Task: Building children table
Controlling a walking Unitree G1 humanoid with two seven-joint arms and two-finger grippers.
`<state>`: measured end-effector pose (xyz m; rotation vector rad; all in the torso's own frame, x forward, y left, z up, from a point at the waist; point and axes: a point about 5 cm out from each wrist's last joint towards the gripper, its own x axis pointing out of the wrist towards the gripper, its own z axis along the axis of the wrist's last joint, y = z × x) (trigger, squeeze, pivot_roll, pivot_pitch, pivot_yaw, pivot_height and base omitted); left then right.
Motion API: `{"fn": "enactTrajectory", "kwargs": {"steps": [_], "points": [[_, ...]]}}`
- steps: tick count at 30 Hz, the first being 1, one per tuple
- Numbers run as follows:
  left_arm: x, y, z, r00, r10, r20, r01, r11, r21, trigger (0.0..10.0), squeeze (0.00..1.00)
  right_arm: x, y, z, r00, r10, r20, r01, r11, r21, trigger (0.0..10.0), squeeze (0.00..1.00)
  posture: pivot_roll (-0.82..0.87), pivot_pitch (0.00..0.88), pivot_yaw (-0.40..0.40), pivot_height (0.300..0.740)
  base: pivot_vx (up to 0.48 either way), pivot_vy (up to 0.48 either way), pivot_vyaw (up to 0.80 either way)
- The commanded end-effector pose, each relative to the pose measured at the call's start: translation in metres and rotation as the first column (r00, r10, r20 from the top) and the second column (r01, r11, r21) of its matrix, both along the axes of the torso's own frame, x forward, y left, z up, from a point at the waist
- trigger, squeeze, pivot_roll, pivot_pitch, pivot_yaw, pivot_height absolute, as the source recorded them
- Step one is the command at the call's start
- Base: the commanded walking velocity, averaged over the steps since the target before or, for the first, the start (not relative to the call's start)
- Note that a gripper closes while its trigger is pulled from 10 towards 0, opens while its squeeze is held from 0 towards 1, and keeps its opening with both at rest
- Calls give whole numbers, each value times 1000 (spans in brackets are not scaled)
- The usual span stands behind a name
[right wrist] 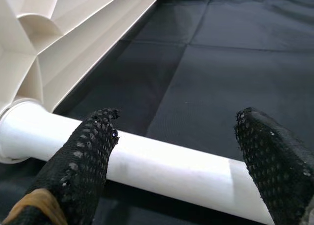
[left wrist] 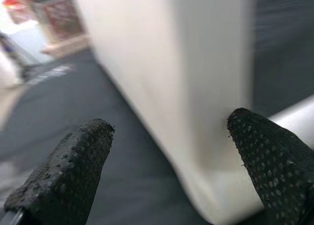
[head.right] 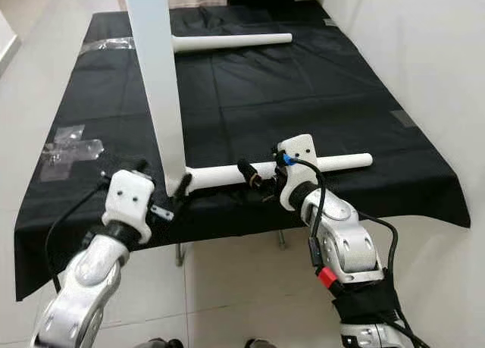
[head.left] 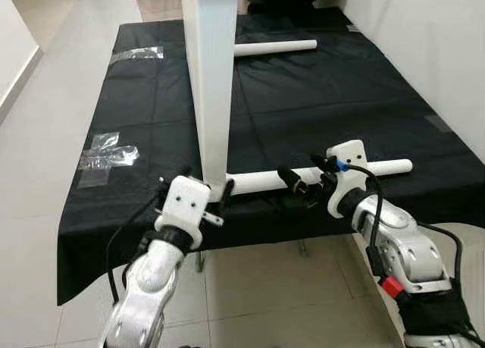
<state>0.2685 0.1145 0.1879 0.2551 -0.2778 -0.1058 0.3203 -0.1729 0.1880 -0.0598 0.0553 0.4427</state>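
A white tabletop (head.left: 208, 75) stands on edge on the black-covered table (head.left: 318, 98). A white leg (head.left: 261, 183) sticks out sideways from its near bottom corner toward the right, lying on the cloth. A second white leg (head.left: 274, 48) projects from it at the far end. My left gripper (left wrist: 171, 161) is open, with its fingers (left wrist: 73, 171) on either side of the tabletop's near corner. My right gripper (right wrist: 181, 151) is open and is at the near leg (right wrist: 162, 168) a short way from its socket, with nothing clamped.
Clear tape patches (head.left: 106, 157) are stuck on the cloth at the left, with another (head.left: 136, 54) farther back. A white wall (head.left: 432, 37) runs along the table's right side. The front table edge (head.left: 250, 234) drops to tiled floor (head.left: 45, 98).
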Motion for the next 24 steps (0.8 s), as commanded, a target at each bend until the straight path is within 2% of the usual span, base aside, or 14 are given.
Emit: {"fn": "enactTrajectory", "kwargs": {"steps": [1, 6, 9, 11, 13, 15, 21, 24], "points": [[3, 4, -3, 999, 52, 1, -52, 999, 14, 10000, 0, -1, -5, -2, 1000, -24, -4, 24, 1000, -6, 10000, 0, 9, 194, -20, 740, 0, 0, 0], [14, 5, -1, 996, 88, 19, -88, 996, 9, 10000, 0, -1, -6, -1, 999, -39, 1, 39, 999, 1, 10000, 0, 3, 202, -16, 740, 0, 0, 0], [28, -2, 1, 999, 45, 22, -44, 999, -24, 10000, 0, -2, -5, 0, 999, -44, 3, 44, 999, 10, 10000, 0, -3, 206, -16, 740, 0, 0, 0], [28, -2, 1, 999, 45, 22, -44, 999, -24, 10000, 0, -2, -5, 0, 999, -44, 3, 44, 999, 10, 10000, 0, -3, 206, -16, 740, 0, 0, 0], [33, -13, 2, 999, -50, 19, 51, 997, -57, 10000, 0, -3, -4, -1, 999, -42, 2, 42, 999, 13, 10000, 0, -5, 212, -12, 740, 0, 0, 0], [33, -19, 3, 995, -93, 16, 94, 993, -77, 10000, 0, -3, -4, 0, 999, -41, 1, 41, 999, 15, 10000, 0, -1, 216, -11, 740, 0, 0, 0], [33, -27, 4, 991, -133, 18, 134, 981, -138, 10000, 0, -4, -2, -2, 999, -39, -6, 39, 999, 21, 10000, 0, 5, 227, -12, 740, 0, 0, 0], [37, -25, 4, 994, -102, 26, 105, 985, -134, 10000, 0, -5, 0, -2, 999, -31, -8, 31, 999, 26, 10000, 0, 0, 232, -14, 740, 0, 0, 0]]}}
